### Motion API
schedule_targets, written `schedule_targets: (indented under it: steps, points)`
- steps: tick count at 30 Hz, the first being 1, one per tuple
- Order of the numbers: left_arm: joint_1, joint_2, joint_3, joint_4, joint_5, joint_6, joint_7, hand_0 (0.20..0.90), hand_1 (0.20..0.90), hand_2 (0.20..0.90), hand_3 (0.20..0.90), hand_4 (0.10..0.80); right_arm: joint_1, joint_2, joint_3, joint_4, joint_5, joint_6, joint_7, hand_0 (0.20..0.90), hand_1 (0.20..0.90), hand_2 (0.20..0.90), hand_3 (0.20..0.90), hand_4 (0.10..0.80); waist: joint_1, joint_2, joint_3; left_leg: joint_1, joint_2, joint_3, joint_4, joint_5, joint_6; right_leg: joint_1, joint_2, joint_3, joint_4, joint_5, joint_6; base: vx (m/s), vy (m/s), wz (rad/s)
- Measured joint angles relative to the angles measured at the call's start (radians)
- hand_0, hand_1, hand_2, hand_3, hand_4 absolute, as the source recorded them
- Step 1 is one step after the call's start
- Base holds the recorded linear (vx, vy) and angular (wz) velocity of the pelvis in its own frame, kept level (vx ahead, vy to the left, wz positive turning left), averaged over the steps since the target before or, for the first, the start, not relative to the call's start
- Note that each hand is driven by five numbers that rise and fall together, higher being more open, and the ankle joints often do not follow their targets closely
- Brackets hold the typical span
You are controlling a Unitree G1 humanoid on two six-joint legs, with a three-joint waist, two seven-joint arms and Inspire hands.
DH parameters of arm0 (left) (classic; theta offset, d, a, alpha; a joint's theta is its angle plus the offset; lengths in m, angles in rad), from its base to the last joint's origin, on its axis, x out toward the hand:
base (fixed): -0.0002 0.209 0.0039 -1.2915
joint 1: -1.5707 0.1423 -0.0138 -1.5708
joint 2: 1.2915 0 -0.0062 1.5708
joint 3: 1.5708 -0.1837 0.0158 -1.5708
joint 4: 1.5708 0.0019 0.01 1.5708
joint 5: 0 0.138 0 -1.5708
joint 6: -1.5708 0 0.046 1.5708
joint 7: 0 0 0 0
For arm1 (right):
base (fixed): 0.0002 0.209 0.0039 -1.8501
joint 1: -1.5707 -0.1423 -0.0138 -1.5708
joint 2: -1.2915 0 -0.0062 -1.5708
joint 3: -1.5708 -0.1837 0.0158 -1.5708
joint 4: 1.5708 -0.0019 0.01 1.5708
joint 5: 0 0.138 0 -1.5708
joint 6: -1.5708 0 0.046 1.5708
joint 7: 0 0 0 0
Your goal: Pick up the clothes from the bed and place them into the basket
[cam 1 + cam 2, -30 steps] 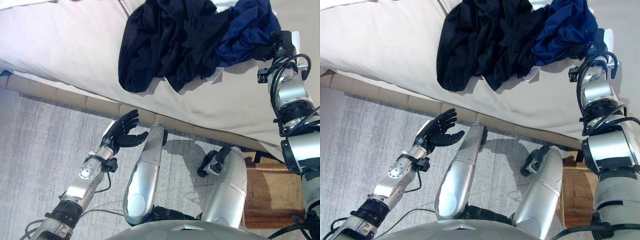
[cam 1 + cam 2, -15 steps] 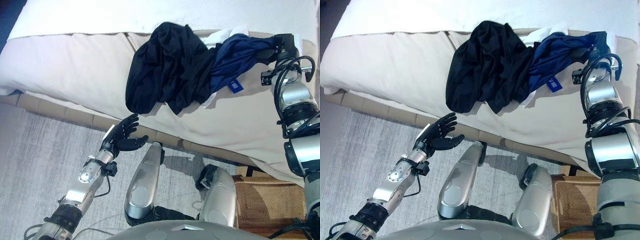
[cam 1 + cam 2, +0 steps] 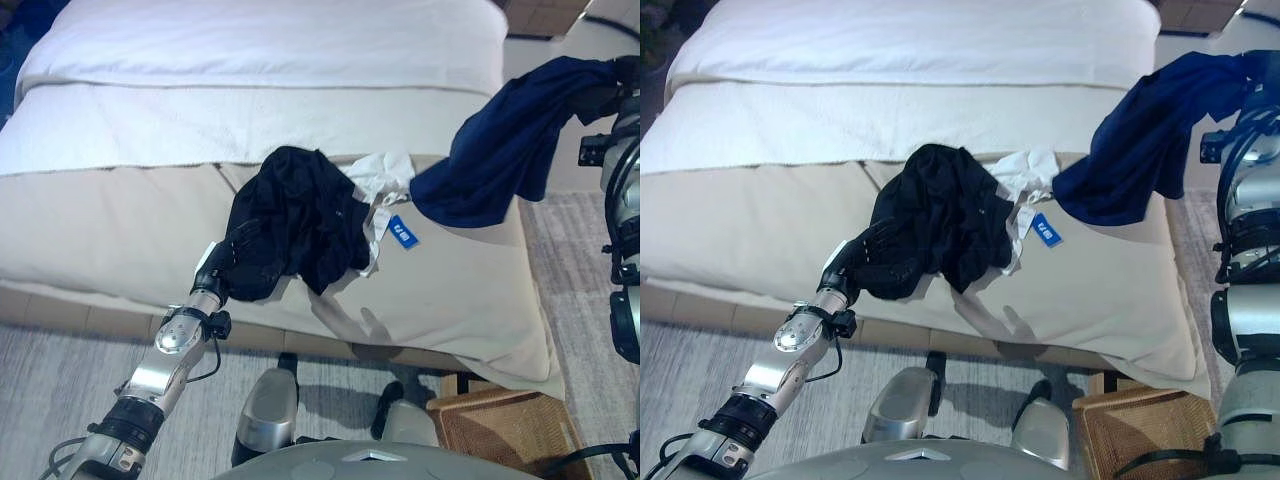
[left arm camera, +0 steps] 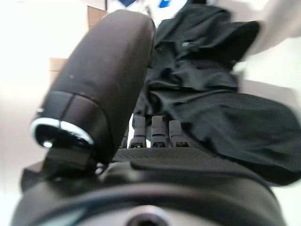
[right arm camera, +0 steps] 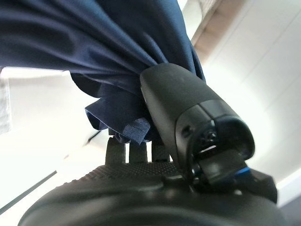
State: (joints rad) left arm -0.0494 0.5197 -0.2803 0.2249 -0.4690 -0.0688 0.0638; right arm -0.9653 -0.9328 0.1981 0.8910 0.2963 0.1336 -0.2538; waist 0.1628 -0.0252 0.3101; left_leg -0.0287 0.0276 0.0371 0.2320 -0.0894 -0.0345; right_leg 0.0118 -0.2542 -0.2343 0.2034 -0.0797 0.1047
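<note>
A heap of black clothes (image 3: 300, 222) lies on the beige bed (image 3: 100, 230) near its front edge, with a white garment (image 3: 382, 178) beside it. My left hand (image 3: 230, 262) hovers above the near edge of the black clothes, its fingers (image 4: 156, 128) straight and open. My right hand (image 5: 178, 108) is shut on a navy blue garment (image 3: 515, 150) and holds it in the air above the bed's right end. The garment hangs free of the bed.
A woven basket (image 3: 500, 430) stands on the floor at the lower right, below the bed's corner. A small blue tag (image 3: 401, 236) lies on the bed by the white garment. A white cover (image 3: 260, 60) spreads over the far part of the bed. Grey carpet (image 3: 60, 390) lies in front.
The camera has shifted, showing more of the bed. My right hand lifted the navy garment off the heap, up and to the right. My left hand rose from over the floor to the black clothes.
</note>
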Motion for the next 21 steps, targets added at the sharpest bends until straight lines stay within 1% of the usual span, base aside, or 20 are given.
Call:
schedule_targets:
  steps: [1,2,3,5,6,7,10,11,13,14,15,16,17,18,19,20,21]
  points:
    - [0.0,0.0,-0.002,0.002,0.0,0.001,0.0,0.9,0.9,0.9,0.9,0.8,0.019,-0.002,-0.008,-0.001,0.002,0.0,-0.001,0.3,0.3,0.3,0.2,0.1,-0.008,-0.002,-0.02,0.0,-0.002,0.002,-0.006,0.0,0.0,0.004,0.0,0.001,-0.012,0.003,-0.002,0.017,0.118,-0.04]
    - [-0.001,-0.001,-0.006,0.003,0.0,0.001,-0.001,0.9,0.9,0.9,0.9,0.8,0.043,-0.002,-0.03,-0.002,0.011,-0.001,-0.002,0.3,0.3,0.3,0.2,0.1,-0.023,-0.004,-0.033,0.014,-0.002,0.005,-0.021,0.001,0.001,0.016,0.001,0.004,-0.031,0.015,0.004,-0.004,0.104,-0.04]
    - [-0.001,-0.001,-0.008,0.003,0.0,0.001,-0.001,0.9,0.9,0.9,0.9,0.8,0.054,-0.002,-0.038,-0.002,0.02,-0.001,-0.004,0.3,0.3,0.3,0.2,0.1,-0.029,-0.004,-0.035,0.025,-0.002,0.007,-0.031,0.002,0.003,0.025,0.003,0.006,-0.043,0.022,0.004,-0.042,0.085,-0.11]
    - [0.001,-0.001,-0.023,0.018,0.0,0.001,-0.002,0.9,0.9,0.9,0.9,0.8,0.101,-0.002,-0.056,-0.007,0.042,-0.001,-0.007,0.3,0.3,0.3,0.2,0.1,-0.055,-0.006,-0.066,0.057,-0.006,0.027,-0.085,0.014,0.002,0.052,0.008,0.013,-0.109,0.052,0.012,-0.146,0.081,-0.27]
    - [0.001,-0.001,-0.03,0.025,-0.001,0.001,0.005,0.9,0.9,0.9,0.9,0.8,0.108,-0.002,-0.056,-0.011,0.048,-0.001,-0.009,0.3,0.3,0.3,0.2,0.1,-0.068,-0.004,-0.076,0.063,-0.007,0.048,-0.102,0.021,0.009,0.047,0.009,0.029,-0.134,0.079,0.014,-0.209,0.076,-0.41]
    - [0.0,0.0,-0.03,0.025,-0.001,0.001,0.012,0.9,0.9,0.9,0.9,0.8,0.108,-0.002,-0.055,-0.014,0.051,-0.001,-0.009,0.3,0.3,0.3,0.2,0.1,-0.075,-0.004,-0.076,0.069,-0.007,0.061,-0.109,0.024,0.01,0.042,0.01,0.033,-0.145,0.092,0.011,-0.27,0.064,-0.63]
    - [-0.014,0.0,-0.029,0.025,-0.003,0.001,0.05,0.9,0.9,0.9,0.9,0.8,0.135,0.006,-0.059,-0.022,0.069,0.0,-0.011,0.3,0.3,0.3,0.2,0.1,-0.091,0.001,-0.079,0.075,0.028,0.131,-0.114,0.025,0.012,0.0,0.048,0.029,-0.149,0.173,-0.08,-0.254,-0.018,-0.72]
    - [-0.022,0.0,-0.027,0.026,-0.004,0.001,0.06,0.9,0.9,0.9,0.9,0.8,0.158,0.006,-0.071,-0.041,0.077,0.001,-0.02,0.3,0.3,0.3,0.2,0.1,-0.092,0.001,-0.079,0.08,0.039,0.152,-0.113,0.025,0.012,-0.01,0.061,0.027,-0.15,0.199,-0.103,-0.256,-0.103,-0.66]
    - [-0.036,0.001,-0.017,0.026,-0.005,0.001,0.067,0.9,0.9,0.9,0.9,0.8,0.174,0.006,-0.076,-0.066,0.086,0.0,-0.029,0.3,0.3,0.3,0.2,0.1,-0.094,0.002,-0.079,0.089,0.05,0.189,-0.117,0.024,0.012,-0.025,0.068,0.008,-0.155,0.239,-0.103,-0.257,-0.184,-0.59]
    - [-0.043,0.001,-0.01,0.026,-0.006,0.001,0.069,0.9,0.9,0.9,0.9,0.8,0.174,0.005,-0.077,-0.068,0.09,0.0,-0.031,0.3,0.3,0.3,0.2,0.1,-0.095,0.004,-0.081,0.091,0.063,0.209,-0.119,0.018,0.018,-0.026,0.071,-0.021,-0.166,0.244,-0.107,-0.267,-0.269,-0.49]
    - [-0.054,-0.003,0.002,0.029,-0.007,0.001,0.073,0.9,0.9,0.9,0.9,0.8,0.176,0.006,-0.08,-0.069,0.096,-0.002,-0.04,0.3,0.3,0.3,0.2,0.1,-0.09,0.006,-0.082,0.091,0.082,0.233,-0.122,0.015,0.026,-0.031,0.056,-0.062,-0.151,0.204,-0.113,-0.248,-0.274,-0.44]
    - [-0.066,-0.014,0.014,0.038,-0.009,0.001,0.082,0.9,0.9,0.9,0.9,0.8,0.18,0.007,-0.08,-0.068,0.097,-0.002,-0.047,0.3,0.3,0.3,0.2,0.1,-0.079,0.011,-0.083,0.091,0.095,0.248,-0.12,0.015,0.026,-0.051,0.041,-0.108,-0.06,0.123,-0.123,-0.289,-0.328,-0.46]
    - [-0.07,-0.017,0.019,0.038,-0.01,0.001,0.095,0.9,0.9,0.9,0.9,0.8,0.182,0.007,-0.08,-0.069,0.098,-0.002,-0.046,0.3,0.3,0.3,0.2,0.1,-0.068,0.011,-0.086,0.094,0.099,0.261,-0.119,0.015,0.025,-0.055,0.012,-0.144,-0.003,0.092,-0.11,-0.269,-0.309,-0.51]
    - [-0.07,-0.014,0.023,0.039,-0.011,0.002,0.106,0.9,0.9,0.9,0.9,0.8,0.181,0.008,-0.08,-0.069,0.097,-0.004,-0.044,0.3,0.3,0.3,0.2,0.1,-0.052,0.003,-0.092,0.097,0.096,0.278,-0.118,0.017,0.018,-0.045,-0.016,-0.181,0.012,0.098,-0.112,-0.266,-0.32,-0.53]
    - [-0.072,-0.008,0.025,0.039,-0.011,0.005,0.12,0.9,0.9,0.9,0.9,0.8,0.18,0.009,-0.079,-0.072,0.098,-0.009,-0.04,0.3,0.3,0.3,0.2,0.1,-0.042,-0.007,-0.096,0.1,0.093,0.283,-0.117,0.02,0.014,-0.02,-0.026,-0.189,-0.025,0.112,-0.102,-0.134,-0.172,-0.4]
    - [-0.072,-0.011,0.028,0.039,-0.011,0.009,0.132,0.9,0.9,0.9,0.9,0.8,0.178,0.009,-0.078,-0.073,0.098,-0.014,-0.036,0.3,0.3,0.3,0.2,0.1,-0.04,-0.006,-0.097,0.1,0.095,0.286,-0.117,0.026,0.006,-0.012,-0.012,-0.189,-0.061,0.122,-0.088,-0.144,-0.211,-0.38]
    - [-0.069,-0.017,0.033,0.039,-0.012,0.017,0.146,0.9,0.9,0.9,0.9,0.8,0.178,0.009,-0.074,-0.072,0.099,-0.021,-0.026,0.3,0.3,0.3,0.2,0.1,-0.028,0.0,-0.1,0.1,0.1,0.282,-0.117,0.031,0.005,0.006,0.012,-0.181,-0.108,0.134,-0.073,-0.153,-0.227,-0.4]
